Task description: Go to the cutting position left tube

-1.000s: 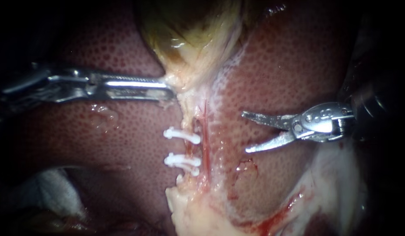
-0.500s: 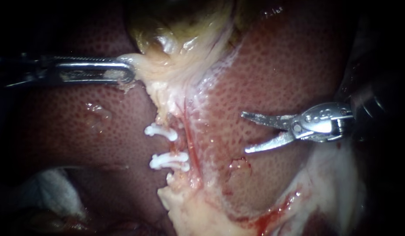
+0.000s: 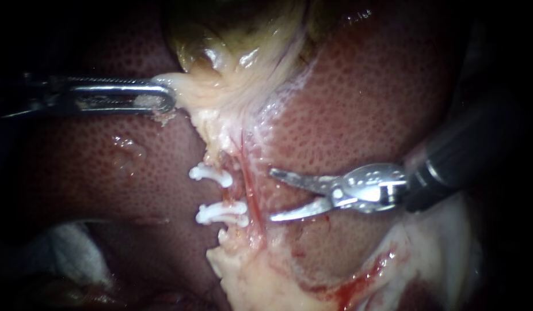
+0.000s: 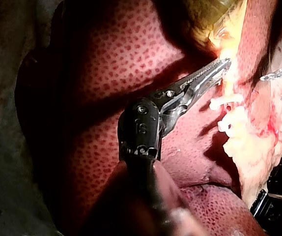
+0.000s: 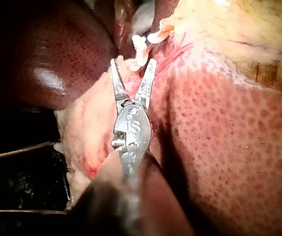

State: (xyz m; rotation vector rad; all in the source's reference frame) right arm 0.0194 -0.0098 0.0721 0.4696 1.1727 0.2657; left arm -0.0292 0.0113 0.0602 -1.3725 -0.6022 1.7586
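Note:
Three white clips (image 3: 210, 174) (image 3: 222, 212) sit across the pale left tube (image 3: 229, 193), and a thin red tube (image 3: 253, 193) runs just to its right. My right instrument (image 3: 272, 194) has its curved jaws open, tips just right of the red tube, level with the gap between the clips. In the right wrist view the right instrument (image 5: 133, 64) has the clips (image 5: 141, 46) just ahead of its open jaws. My left instrument (image 3: 163, 95) is shut on pale tissue at the gallbladder's (image 3: 238, 52) neck, holding it out to the left; the left wrist view shows that left instrument (image 4: 214, 71) beside the clips (image 4: 227, 102).
Mottled red liver (image 3: 364, 98) lies on both sides of the tubes. Pale fatty tissue (image 3: 255, 276) with some blood sits below the clips. White gauze (image 3: 59, 253) shows at the lower left, in shadow.
The left instrument pulled the gallbladder neck left and upward, dragging the clips and tubes left, then held still. The right instrument then moved left up to the tubes with its jaws still open.

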